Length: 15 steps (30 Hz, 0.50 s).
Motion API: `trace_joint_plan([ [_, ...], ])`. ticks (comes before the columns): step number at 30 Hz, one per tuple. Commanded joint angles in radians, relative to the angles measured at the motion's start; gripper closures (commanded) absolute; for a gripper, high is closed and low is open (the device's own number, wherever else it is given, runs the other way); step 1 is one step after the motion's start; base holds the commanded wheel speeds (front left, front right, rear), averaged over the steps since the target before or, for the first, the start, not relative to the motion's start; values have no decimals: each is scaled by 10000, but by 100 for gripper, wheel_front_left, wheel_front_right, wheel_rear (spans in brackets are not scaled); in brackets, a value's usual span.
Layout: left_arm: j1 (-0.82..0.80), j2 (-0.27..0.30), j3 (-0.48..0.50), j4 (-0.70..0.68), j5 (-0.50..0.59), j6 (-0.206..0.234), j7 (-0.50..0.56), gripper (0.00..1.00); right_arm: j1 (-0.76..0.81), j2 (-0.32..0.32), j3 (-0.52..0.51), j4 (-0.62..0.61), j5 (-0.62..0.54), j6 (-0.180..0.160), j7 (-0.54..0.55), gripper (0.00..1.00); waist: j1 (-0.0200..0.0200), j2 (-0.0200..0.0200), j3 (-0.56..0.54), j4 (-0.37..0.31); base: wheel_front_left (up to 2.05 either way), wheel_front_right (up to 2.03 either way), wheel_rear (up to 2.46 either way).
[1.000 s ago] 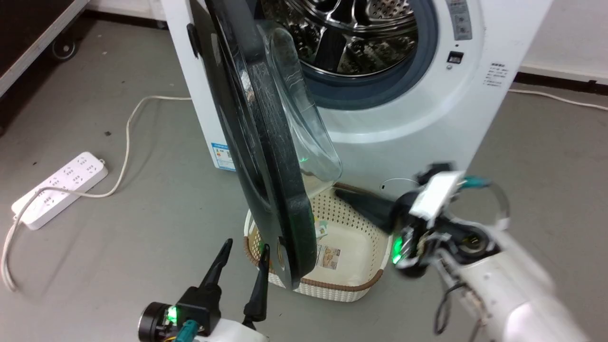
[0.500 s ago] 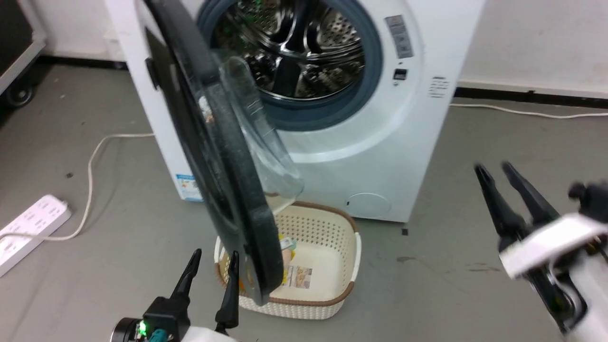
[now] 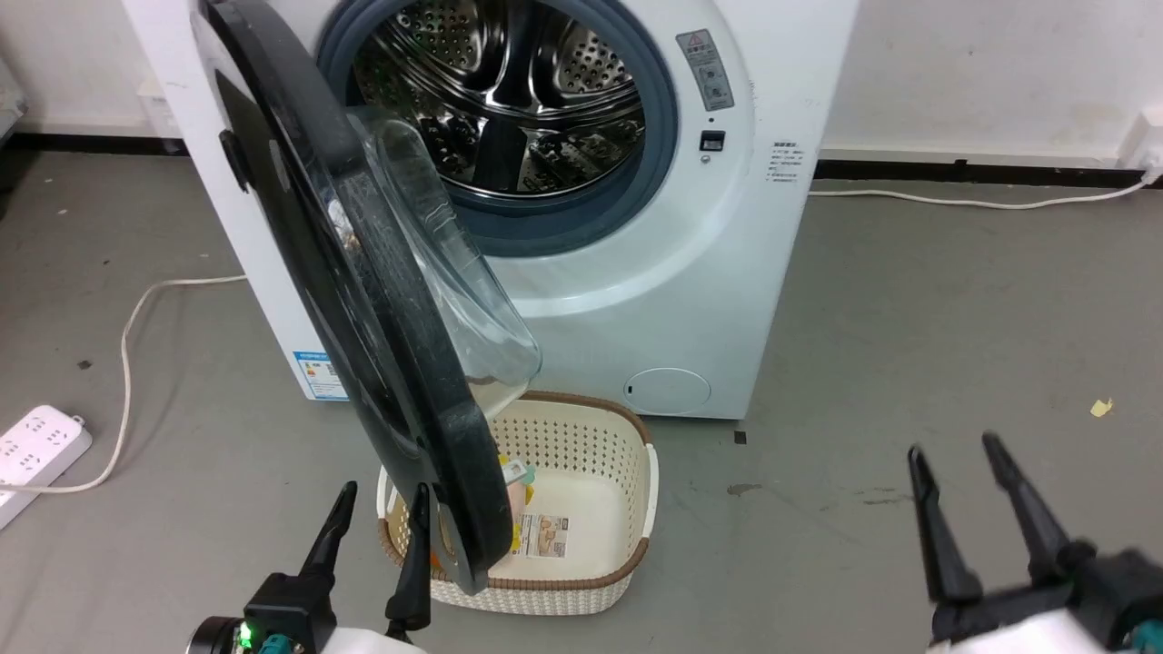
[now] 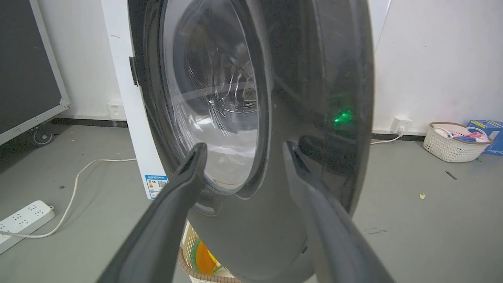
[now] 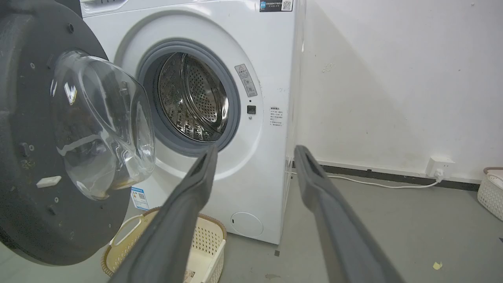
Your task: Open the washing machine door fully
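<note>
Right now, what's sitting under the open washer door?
A cream perforated basket on the floor, below the washing machine door. A printed label lies inside. The door covers its left part, so contents there are hidden.

We see a grey floor (image 3: 909, 300) filling the lower frame, meeting a white wall (image 3: 981, 73) at a black skirting strip (image 3: 909, 170) along the top right. At the left edge lies a white power strip (image 3: 36, 445), its pale cable (image 3: 125, 381) curling upward. In the left wrist view, a dark board (image 4: 23, 70) on a castor stands upper left; far right sit a wall socket (image 4: 401, 124), a cream basket of clothes (image 4: 456, 147) and a blue box (image 4: 487, 127).
</note>
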Motion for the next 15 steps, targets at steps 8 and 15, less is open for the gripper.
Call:
trace_joint_plan([
  [8, 87, 20, 170, 319, 172, -87, -53, 0, 1146, 493, 84, -97, -767, 8, -42, 0, 0, 0, 8, -196, 0, 0, 0],
  [15, 32, 18, 141, 465, 293, -131, -53, 10, 980, 511, 222, 77, -673, 8, -43, 0, 0, 0, -32, -257, 0, 0, 0],
])
